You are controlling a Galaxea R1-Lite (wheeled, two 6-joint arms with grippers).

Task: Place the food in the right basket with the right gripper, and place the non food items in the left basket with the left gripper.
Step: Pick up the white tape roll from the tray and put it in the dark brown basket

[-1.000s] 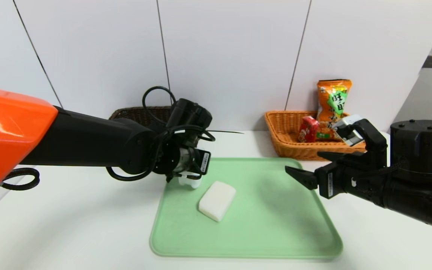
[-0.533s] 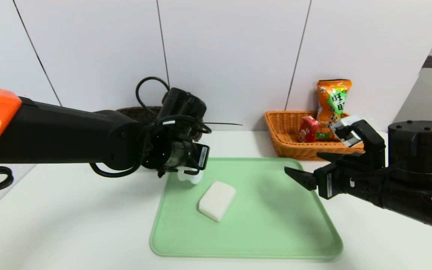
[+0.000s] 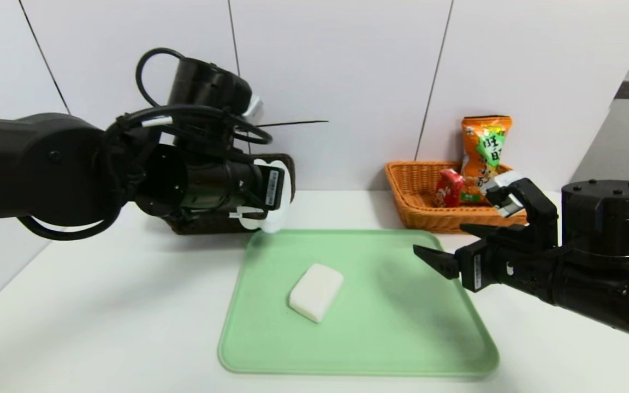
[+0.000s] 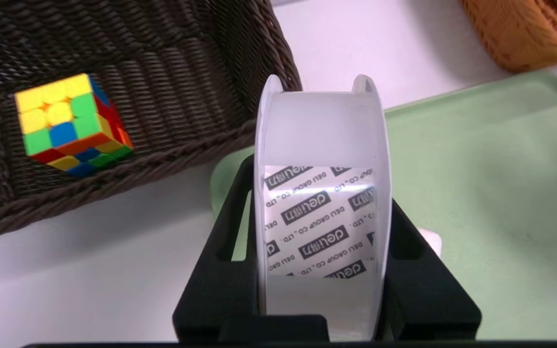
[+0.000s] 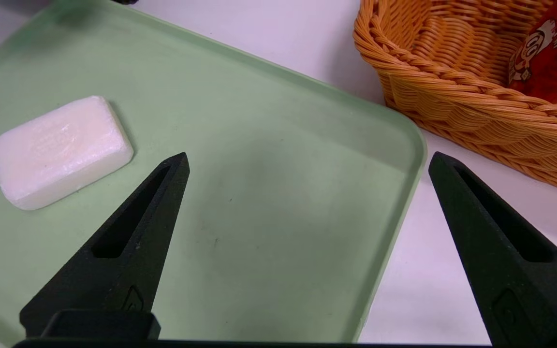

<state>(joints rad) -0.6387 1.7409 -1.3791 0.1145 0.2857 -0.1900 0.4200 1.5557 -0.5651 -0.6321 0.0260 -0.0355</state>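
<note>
Left gripper (image 4: 321,232) clamped on white tape roll (image 4: 321,212); dark basket (image 3: 292,183) lies just beyond, toward robot's left. Right gripper (image 5: 307,162) wide, empty, parked above green tray (image 5: 278,232).

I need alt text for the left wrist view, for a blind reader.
The left gripper grips a white tape roll above a green tray, beside a dark woven basket that holds a colourful puzzle cube.

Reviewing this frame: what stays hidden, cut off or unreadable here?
- Dark basket: mostly behind the left arm, head view; cut by the edge, left wrist view.
- Puzzle cube: hidden by the left arm, head view.
- Red packet: cut by the edge, right wrist view.
</note>
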